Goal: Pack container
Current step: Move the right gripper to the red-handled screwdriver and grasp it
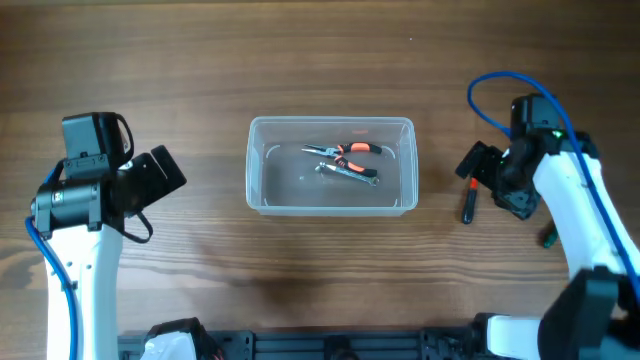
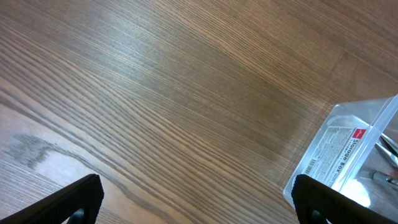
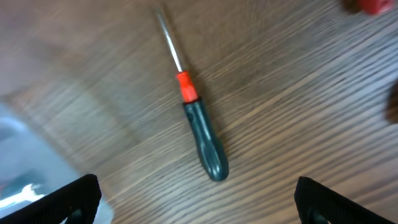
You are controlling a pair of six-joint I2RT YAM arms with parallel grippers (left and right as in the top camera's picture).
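The clear plastic container (image 1: 331, 165) sits mid-table and holds orange-handled pliers (image 1: 345, 151) and a grey metal tool (image 1: 347, 173). Its labelled corner shows in the left wrist view (image 2: 348, 155). A screwdriver with a dark handle and red collar (image 1: 467, 204) lies on the table right of the container; it also shows in the right wrist view (image 3: 198, 127). My right gripper (image 1: 478, 164) is open above it, fingers wide apart (image 3: 196, 202), holding nothing. My left gripper (image 1: 160, 172) is open and empty, left of the container (image 2: 196, 202).
A small green-tipped item (image 1: 548, 238) lies on the table by the right arm. A red object (image 3: 373, 6) shows blurred at the top right of the right wrist view. A blue cable (image 1: 495, 95) loops above the right arm.
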